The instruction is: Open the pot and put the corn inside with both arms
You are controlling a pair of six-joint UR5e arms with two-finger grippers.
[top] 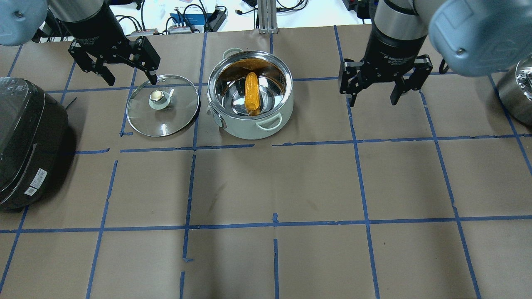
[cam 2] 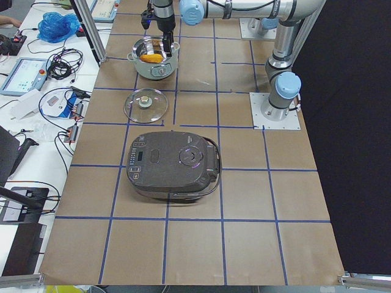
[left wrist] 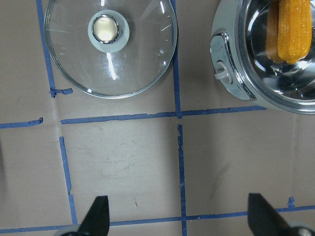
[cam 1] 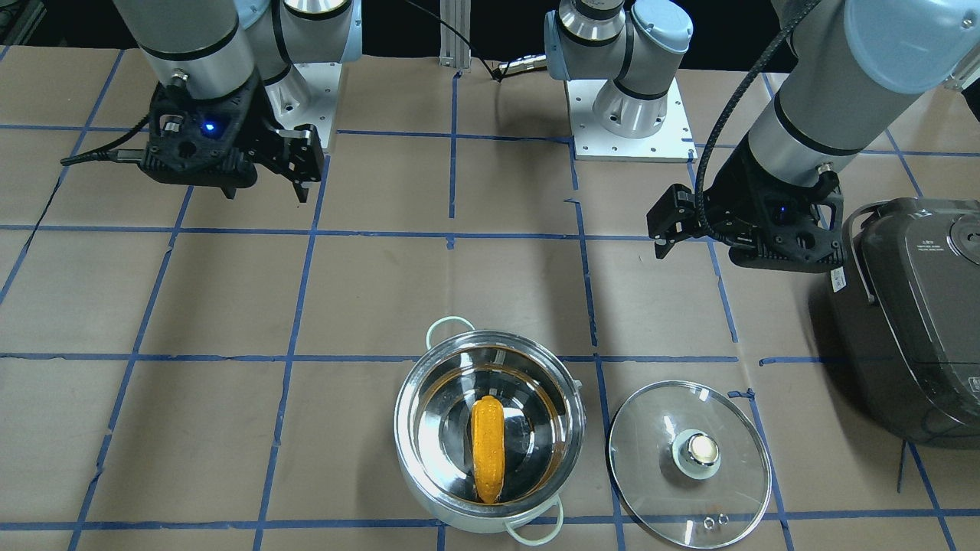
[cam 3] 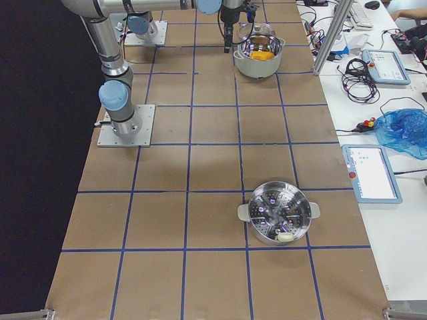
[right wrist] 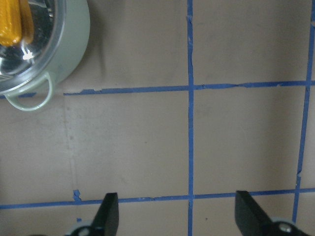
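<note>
Corn [top: 252,94] sits inside the pot [top: 249,128], lid [top: 163,109] beside it (nearer left gripper [top: 131,78]); that and right gripper [top: 373,99] gape wide, empty.

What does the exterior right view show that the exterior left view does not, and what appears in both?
Only the exterior right view shows the steamer pan with its perforated insert. Only the exterior left view shows the dark rice cooker. Both show the open pot with the corn lying inside it.
</note>
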